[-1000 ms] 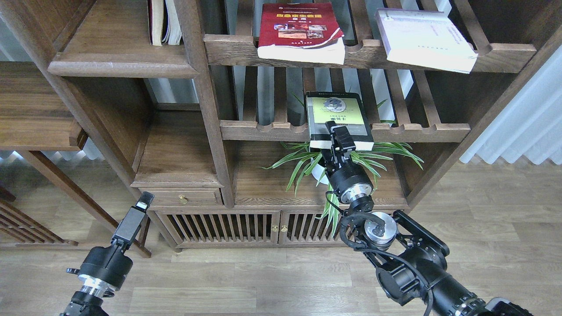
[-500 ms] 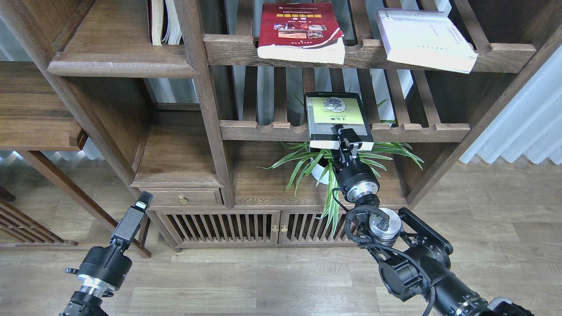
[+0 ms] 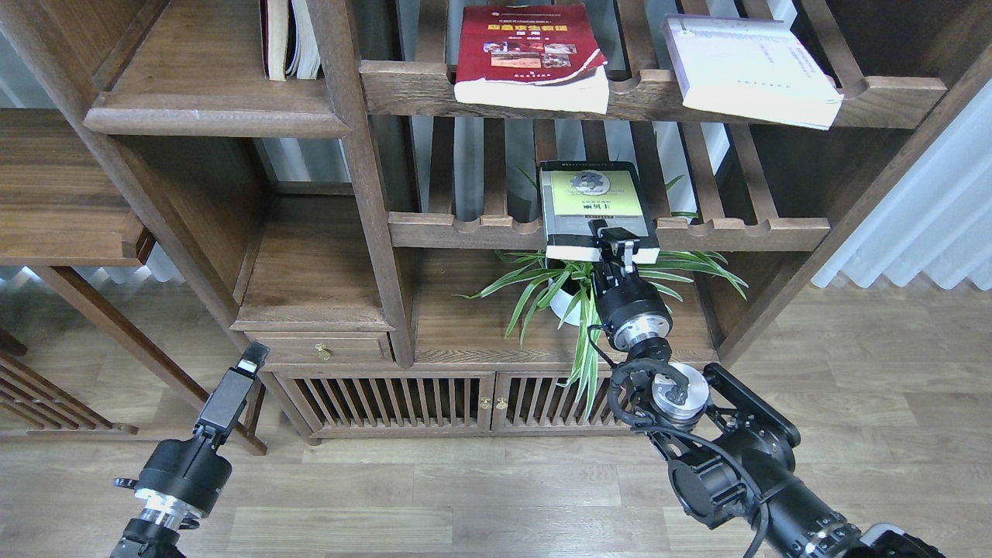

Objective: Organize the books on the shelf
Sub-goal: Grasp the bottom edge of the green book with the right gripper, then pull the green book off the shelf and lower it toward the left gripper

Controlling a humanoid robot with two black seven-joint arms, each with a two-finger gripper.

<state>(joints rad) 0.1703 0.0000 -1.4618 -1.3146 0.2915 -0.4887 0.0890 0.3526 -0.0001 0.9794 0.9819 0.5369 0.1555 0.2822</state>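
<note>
The black and yellow-green book (image 3: 593, 203) lies flat on the middle slatted rack (image 3: 721, 230), its front edge sticking out over the rail. My right gripper (image 3: 616, 242) is at that front edge, one finger (image 3: 608, 231) lying on the cover; I cannot tell whether it clamps the book. The dark red book (image 3: 531, 50) and the pale lavender-white book (image 3: 748, 66) lie flat on the upper slatted rack (image 3: 643, 97). The solid shelf (image 3: 209, 120) is at the upper left. My left gripper (image 3: 252, 358) hangs low at the left, empty, its fingers not told apart.
A few thin books (image 3: 291, 39) stand at the right end of the solid shelf. A potted spider plant (image 3: 566, 298) sits under the middle rack, right beside my right wrist. A thick upright post (image 3: 364, 194) separates the left bays from the racks. Slatted cabinet doors (image 3: 434, 403) are below.
My right gripper has slid a little to the right and back along the book's front edge. The book has barely moved. The left arm has hardly moved.
</note>
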